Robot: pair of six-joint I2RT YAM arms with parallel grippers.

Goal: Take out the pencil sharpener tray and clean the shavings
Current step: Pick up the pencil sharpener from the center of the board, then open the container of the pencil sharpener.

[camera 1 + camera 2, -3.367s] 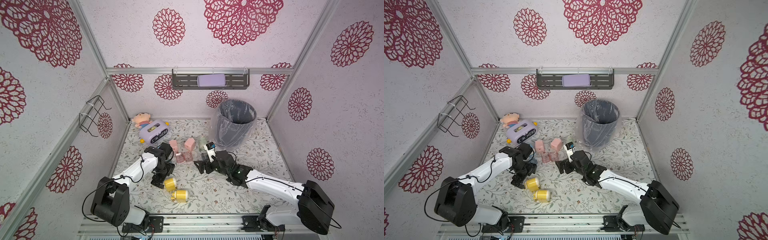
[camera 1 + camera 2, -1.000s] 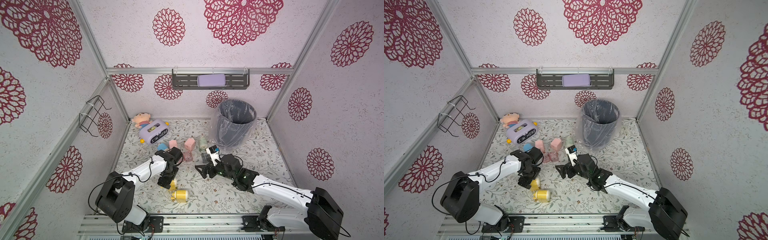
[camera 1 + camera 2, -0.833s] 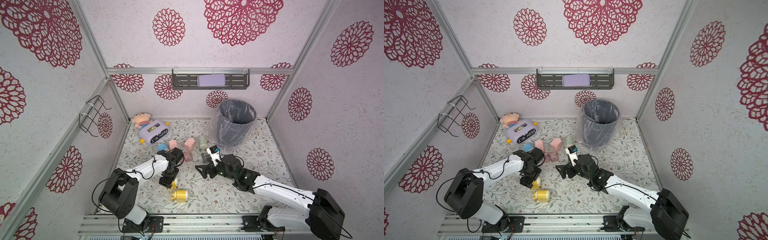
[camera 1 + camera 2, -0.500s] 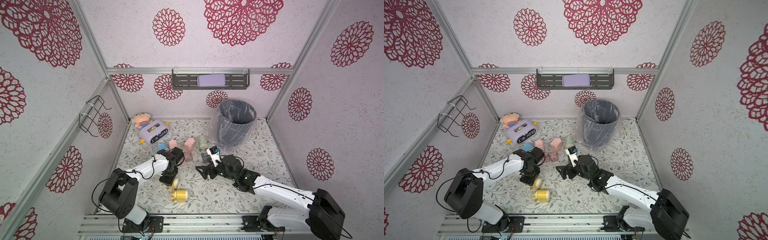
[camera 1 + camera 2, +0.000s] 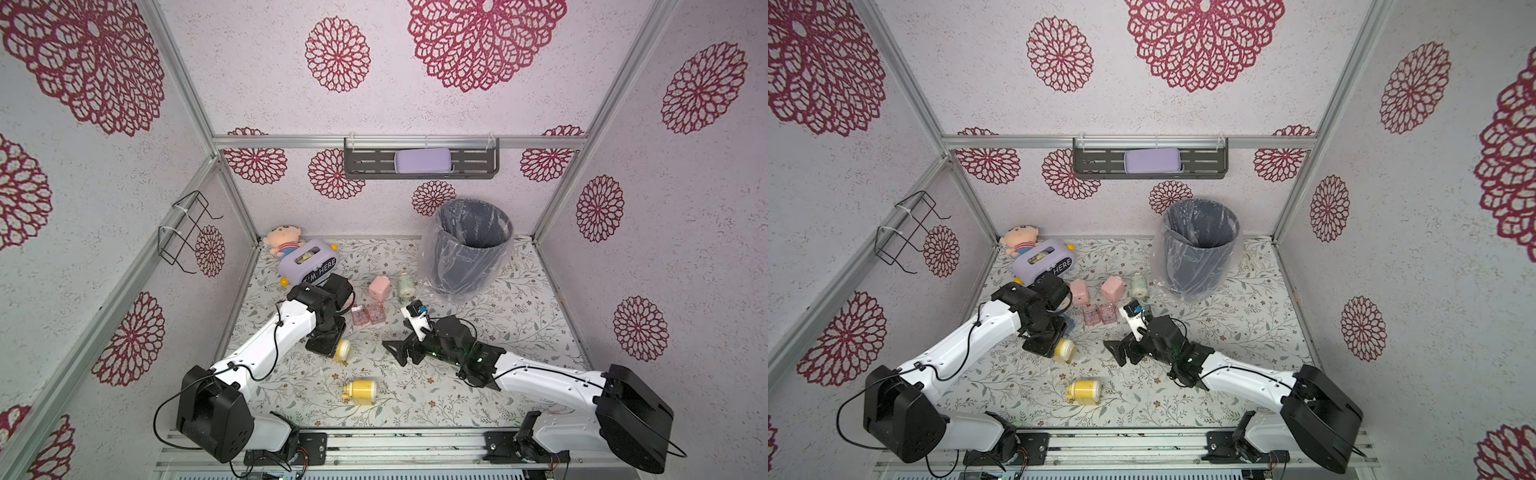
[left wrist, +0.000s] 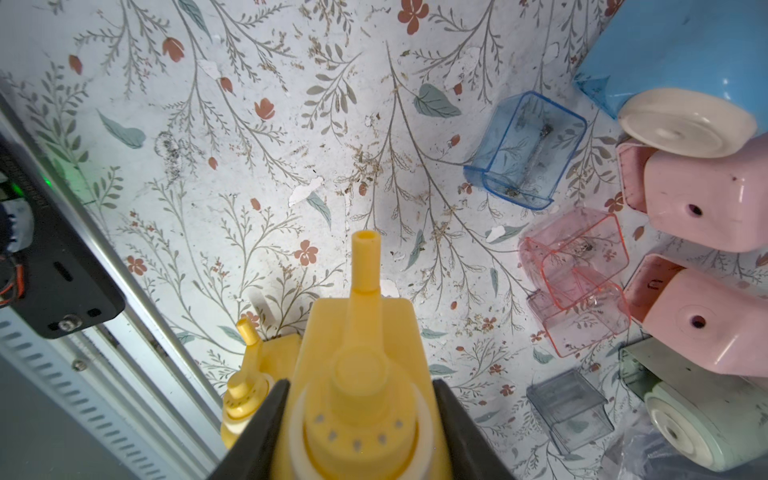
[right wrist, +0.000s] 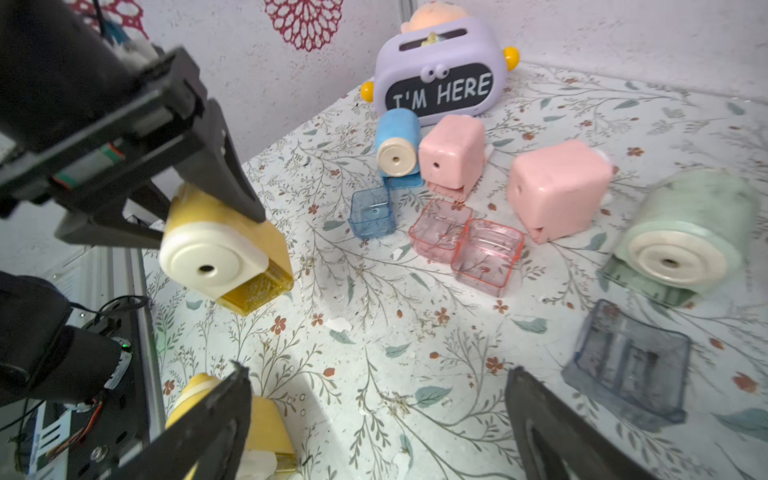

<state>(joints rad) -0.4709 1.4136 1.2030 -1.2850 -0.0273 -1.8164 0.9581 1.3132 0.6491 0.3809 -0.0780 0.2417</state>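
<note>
My left gripper [image 5: 328, 347] is shut on a yellow pencil sharpener [image 5: 342, 350] and holds it just above the floral table, left of centre. In the right wrist view the sharpener [image 7: 220, 253] shows its white face, with its yellow tray [image 7: 255, 291] full of shavings still seated under it. In the left wrist view the black fingers [image 6: 451, 415] clamp both sides of the sharpener [image 6: 357, 353]. My right gripper [image 5: 392, 353] stands open a short way to its right, facing it, with nothing between its fingers [image 7: 208, 415].
A second yellow sharpener [image 5: 360, 391] lies near the front. Pink [image 7: 559, 189], blue [image 7: 397, 143] and green [image 7: 685, 237] sharpeners and loose blue [image 7: 371, 216], pink [image 7: 486, 249] and grey [image 7: 627, 365] trays crowd the middle. A lined bin [image 5: 469, 249] stands at the back right.
My left gripper has closed on the yellow sharpener and raised it off the table. The right gripper has stayed open and drifted a little toward it.
</note>
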